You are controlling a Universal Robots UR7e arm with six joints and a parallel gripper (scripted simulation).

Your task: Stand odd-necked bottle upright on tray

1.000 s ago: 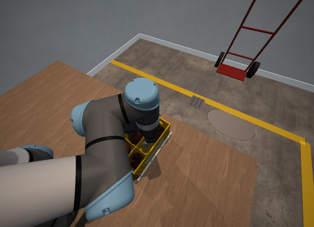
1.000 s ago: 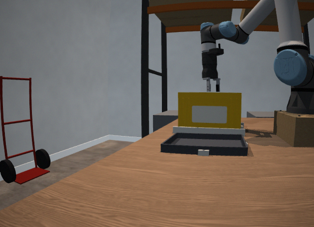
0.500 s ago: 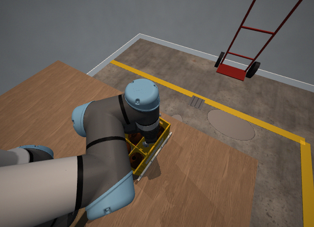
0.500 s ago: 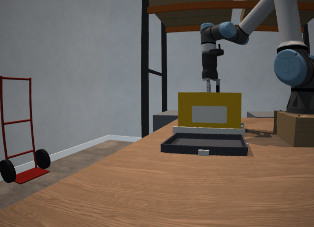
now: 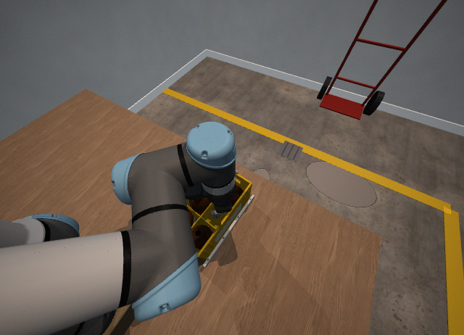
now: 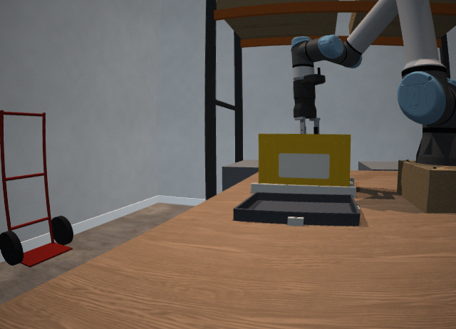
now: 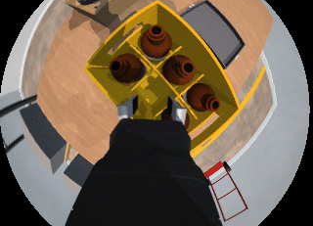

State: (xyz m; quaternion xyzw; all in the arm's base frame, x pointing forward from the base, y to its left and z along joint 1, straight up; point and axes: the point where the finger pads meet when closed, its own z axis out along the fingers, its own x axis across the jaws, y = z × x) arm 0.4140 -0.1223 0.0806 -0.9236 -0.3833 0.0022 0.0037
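From the top view my arm's wrist hides most of the yellow crate (image 5: 242,196) on the table (image 5: 299,249), so I'd not judge alignment from here; I can make out only a brown bottle (image 5: 200,234) in a near cell. In the exterior view the gripper (image 6: 309,128) hangs with its fingertips just at the crate's rim, and the dark tray (image 6: 296,208) sits right in front, no bottle on it. I'd descend straight and slowly, centred over one neck, clear of the dividers. In the wrist view four bottle tops show; the fifth seems hidden below my fingers, spread wide, gripping nothing. Which neck differs I cannot tell.
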